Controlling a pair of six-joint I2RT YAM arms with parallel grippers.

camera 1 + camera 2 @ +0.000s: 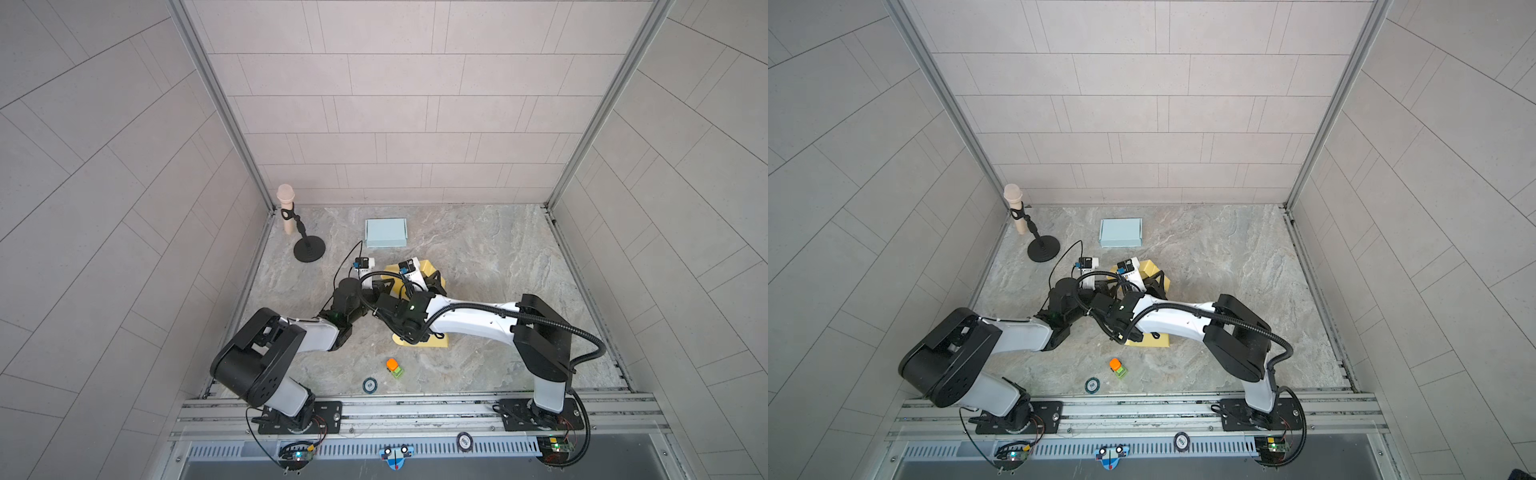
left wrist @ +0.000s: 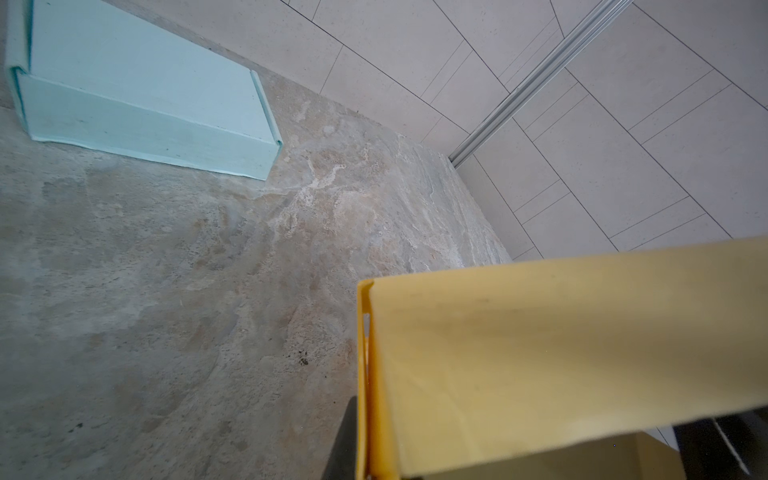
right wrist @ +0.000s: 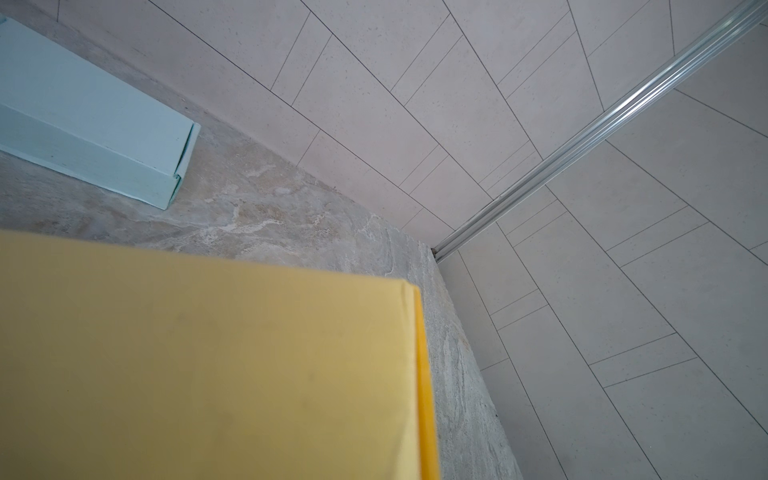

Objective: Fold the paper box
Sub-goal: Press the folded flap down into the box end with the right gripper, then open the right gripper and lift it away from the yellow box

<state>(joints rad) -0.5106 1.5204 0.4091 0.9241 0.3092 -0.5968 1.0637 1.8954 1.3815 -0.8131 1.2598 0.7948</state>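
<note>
Marbled grey stone forms the tabletop (image 1: 498, 257), closed in on three sides by pale tiled walls (image 1: 415, 104). Near its middle, somewhat toward the front edge, lies the yellow paper box (image 1: 432, 268), partly folded: one end is raised as a flap under the two wrists, and the other end lies flat on the stone beneath the right forearm. In the left wrist view the raised flap (image 2: 540, 353) fills the near corner, with a doubled edge down its side. In the right wrist view the same flap (image 3: 208, 353) shows with its folded edge toward the side wall. The left gripper (image 1: 384, 286) sits at the left end of the flap with its jaws wide open around the yellow paper, one dark finger hard against the doubled edge. The right gripper (image 1: 434, 279) sits at the right end of the flap. How far its jaws stand apart, and whether it has hold of the paper, cannot be told. Behind the work, toward the back edge, a blue box (image 1: 385, 232) rests fully folded, well apart from the yellow one. A microphone (image 1: 286, 208) on a black stand occupies the back left corner. Near the front edge lie a small orange and green toy (image 1: 394, 368) and, just beside it, a round disc (image 1: 369, 385).
</note>
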